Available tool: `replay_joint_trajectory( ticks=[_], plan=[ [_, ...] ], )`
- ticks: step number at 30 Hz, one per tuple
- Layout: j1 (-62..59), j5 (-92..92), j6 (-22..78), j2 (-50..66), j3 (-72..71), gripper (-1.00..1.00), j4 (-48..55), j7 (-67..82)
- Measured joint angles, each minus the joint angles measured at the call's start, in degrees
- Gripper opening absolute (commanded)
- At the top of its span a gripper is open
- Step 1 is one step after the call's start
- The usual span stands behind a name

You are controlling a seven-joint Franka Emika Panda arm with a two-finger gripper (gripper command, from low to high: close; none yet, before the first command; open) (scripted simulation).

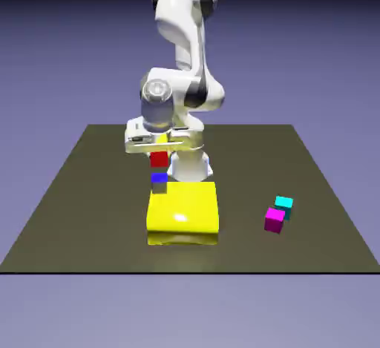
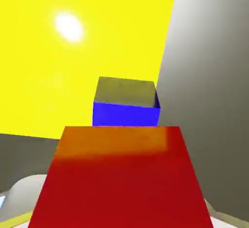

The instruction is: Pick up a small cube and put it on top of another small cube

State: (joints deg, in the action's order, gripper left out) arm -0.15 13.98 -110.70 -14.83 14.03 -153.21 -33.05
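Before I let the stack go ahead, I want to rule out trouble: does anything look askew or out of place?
Nothing stands out. The red cube hangs square in the gripper above the blue cube, which sits upright on the yellow block. The magenta cube and cyan cube sit close together.

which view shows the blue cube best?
Hand view: the dark blue cube sits mid-frame above the held red cube, top and side faces clear. Exterior view shows it tiny, under the gripper.

White arm rises from its base at the counter's far edge, folds over at the elbow and drops the wrist straight down. The claw [image 1: 159, 153] points at the counter, fingers pinched on the red cube [image 1: 159, 159], held up off everything.
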Motion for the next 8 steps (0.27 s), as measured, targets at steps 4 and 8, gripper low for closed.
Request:
replay_joint_trajectory(
  ticks=[4, 8],
  plan=[
    [-0.3, 0.8, -4.0, 1.4, 0.5, 1.0, -2.6, -0.3],
    [0.5, -0.7, 6.0, -2.1, -0.7, 1.0, 3.9, 0.3]
  ],
)
